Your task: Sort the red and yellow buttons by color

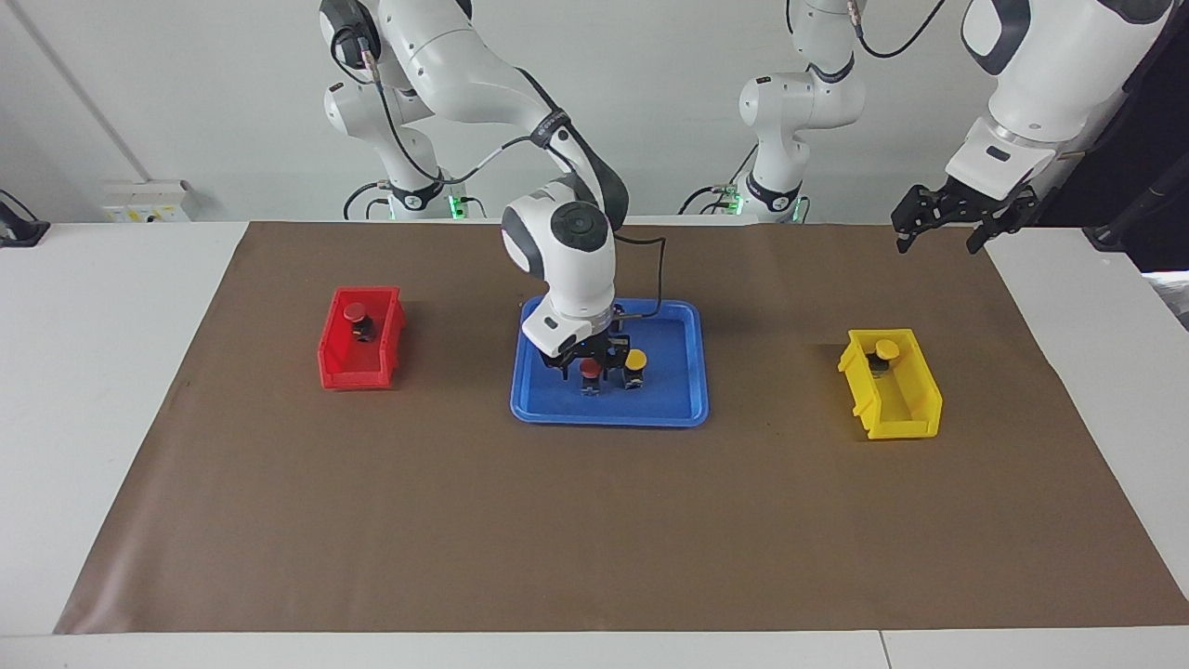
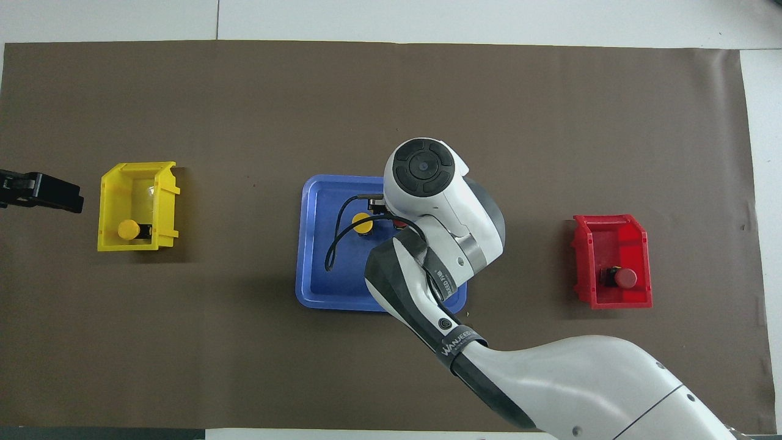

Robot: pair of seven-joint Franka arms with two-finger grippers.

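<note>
While the right claw [image 1: 591, 365] is lowered into the blue tray [image 1: 683, 409] at the tabletop's centre, its fingers are seen open around a red button [image 1: 591, 369], with a yellow button [image 1: 635, 360] standing just beside it at 3 o'clock in the facing view. One red button [image 1: 355, 314] is lodged in the red bin [image 1: 358, 376] and one yellow button [image 1: 886, 350] in the yellow bin [image 1: 899, 423]. The left claw [image 1: 940, 226], fingers spread, is held raised above the mat's edge at the left arm's end.

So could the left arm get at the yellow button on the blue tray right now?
Probably not cleanly. The yellow button stands in the blue tray right beside the right tool, which is down around the red button. The open left tool waits high near the yellow bin.
</note>
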